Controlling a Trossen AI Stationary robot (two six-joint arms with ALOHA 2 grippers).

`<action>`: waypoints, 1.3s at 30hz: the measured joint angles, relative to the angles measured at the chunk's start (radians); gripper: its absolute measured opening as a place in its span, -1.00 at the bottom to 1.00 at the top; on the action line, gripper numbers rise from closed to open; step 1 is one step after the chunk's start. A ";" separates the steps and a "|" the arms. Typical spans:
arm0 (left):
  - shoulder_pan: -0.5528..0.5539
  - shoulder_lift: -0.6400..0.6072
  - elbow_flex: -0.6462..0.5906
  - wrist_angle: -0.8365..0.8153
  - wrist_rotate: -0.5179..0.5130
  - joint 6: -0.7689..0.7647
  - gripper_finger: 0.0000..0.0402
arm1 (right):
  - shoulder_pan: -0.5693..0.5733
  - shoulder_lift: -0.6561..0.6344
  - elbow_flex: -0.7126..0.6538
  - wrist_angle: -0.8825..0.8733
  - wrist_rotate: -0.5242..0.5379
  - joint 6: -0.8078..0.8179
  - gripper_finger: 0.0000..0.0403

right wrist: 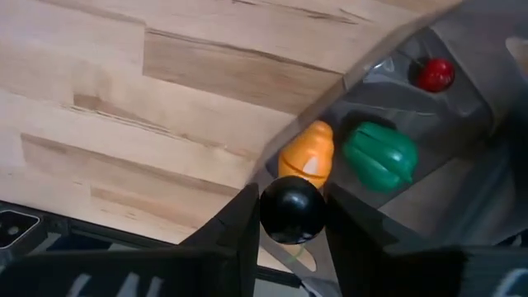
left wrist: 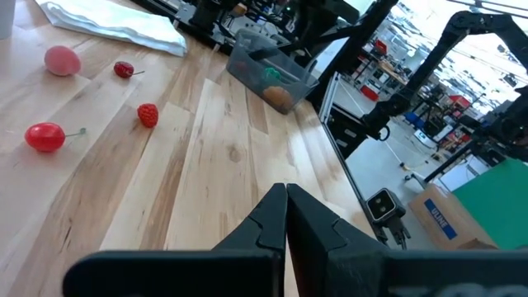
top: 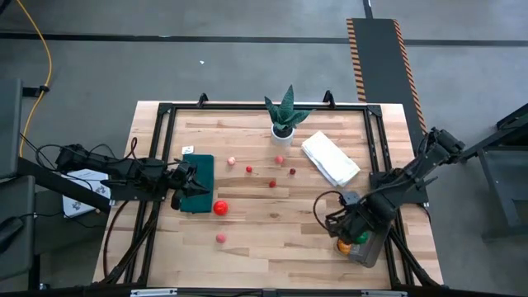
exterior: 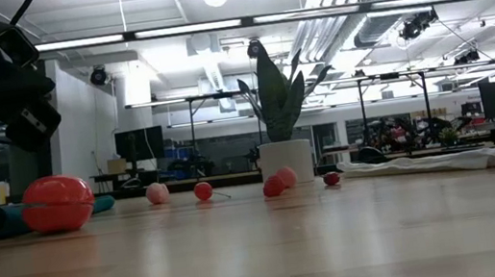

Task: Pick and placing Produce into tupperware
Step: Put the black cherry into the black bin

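The clear greyish tupperware (top: 373,252) stands at the table's right near corner and holds an orange fruit (right wrist: 307,154), a green one (right wrist: 379,155) and a small red one (right wrist: 435,73). My right gripper (top: 350,233) hangs over it, shut on a dark round fruit (right wrist: 292,209). My left gripper (top: 190,176) is shut and empty, raised over the dark green mat (top: 201,188) at the left. A big red tomato (top: 220,208), a pink fruit (top: 221,238) and several small red and pink fruits (top: 272,183) lie on the wood mid-table. My right gripper pinches the dark round fruit (right wrist: 292,209) by its two opposite sides between its two fingers (right wrist: 244,224). The fingers come from above, pointing down. The fruit is lifted clear, over the tupperware's rim (right wrist: 356,73) next to the orange fruit.
A spiky green plant in a white pot (top: 285,117) stands at the far middle, with a folded white cloth (top: 330,159) to its right. A black frame (top: 161,157) runs along the table's edges. Bare wood lies between the loose fruits and the tupperware.
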 joint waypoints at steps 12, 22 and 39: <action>0.000 0.000 0.000 0.000 0.000 -0.001 -1.00 | 0.131 0.000 0.000 0.001 0.005 0.165 -0.51; 0.000 0.000 0.000 0.000 0.000 -0.003 -1.00 | 0.226 0.000 0.000 0.006 0.005 0.281 -0.51; 0.000 0.000 0.000 0.000 0.000 -0.026 -1.00 | 0.242 0.010 0.000 0.016 0.063 0.278 -0.51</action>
